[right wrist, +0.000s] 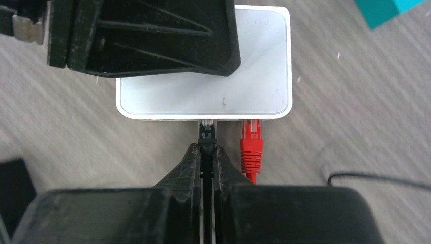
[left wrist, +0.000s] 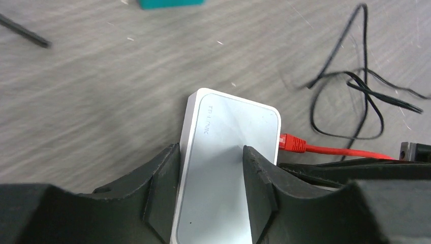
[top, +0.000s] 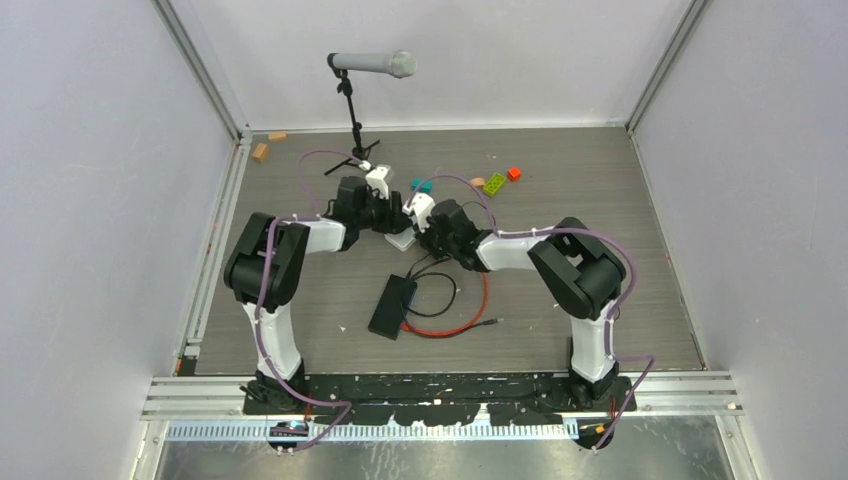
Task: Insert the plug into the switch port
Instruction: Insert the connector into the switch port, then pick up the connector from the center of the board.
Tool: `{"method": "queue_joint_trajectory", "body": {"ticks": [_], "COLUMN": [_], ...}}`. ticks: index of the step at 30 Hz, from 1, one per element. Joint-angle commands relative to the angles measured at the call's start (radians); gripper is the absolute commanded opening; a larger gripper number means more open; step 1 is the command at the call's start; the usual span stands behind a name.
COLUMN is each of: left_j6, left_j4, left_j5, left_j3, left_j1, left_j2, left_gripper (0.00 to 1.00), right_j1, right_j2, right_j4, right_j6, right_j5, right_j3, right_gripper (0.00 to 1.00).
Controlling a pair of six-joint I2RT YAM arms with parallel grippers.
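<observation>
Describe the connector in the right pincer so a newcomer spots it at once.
Start at the white rounded square plastic box in the middle of the grey table, with the left pincer open over it. Two connectors meet its side that faces the right pincer. Yours is the black connector with a clear tip, nipped between that pincer's fingers; the red plug beside it is held by nothing.
</observation>
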Motion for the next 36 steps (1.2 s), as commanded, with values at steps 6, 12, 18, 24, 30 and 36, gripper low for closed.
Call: {"method": "queue_joint_trajectory", "body": {"ticks": [6, 12, 18, 24, 30, 36], "left_j6": [-0.042, -0.058, -0.041, -0.102, -0.191, -0.269], "left_j4": [-0.14, -0.213, -0.351, -0.482, -0.591, -0.732], "left_j5": [0.104, -0.133, -0.288, -0.342, -0.293, -0.347], "left_j3": [-0.022, 0.014, 0.069, 0.0, -0.165, -0.285], "left_j1": [-0.128, -0.086, -0.081, -0.081, -0.081, -0.081], "left_j2": [-0.119, -0.244, -0.393, -0.57, -0.805, -1.096], "left_gripper": [0.61, 0.78, 0.84, 0.86, 0.86, 0.86], "right_j1": [0.027, 0.012, 0.004, 0.004, 0.013, 0.056], "right_j2": [-0.188, -0.256, -0.371, -0.572, -0.68, -0.562], "right_j4": [-0.03, -0.185, -0.282, -0.382, -0.531, -0.723], "right_j6": [-0.013, 0.027, 0.097, 0.116, -0.111, -0.284], "right_j5": [0.023, 0.017, 0.056, 0.022, -0.351, -0.449], "right_j3": [-0.081, -0.057, -0.039, -0.114, -0.122, 0.027], "right_gripper": [0.06, 0.42, 0.57, 0.6, 0.61, 0.64]}}
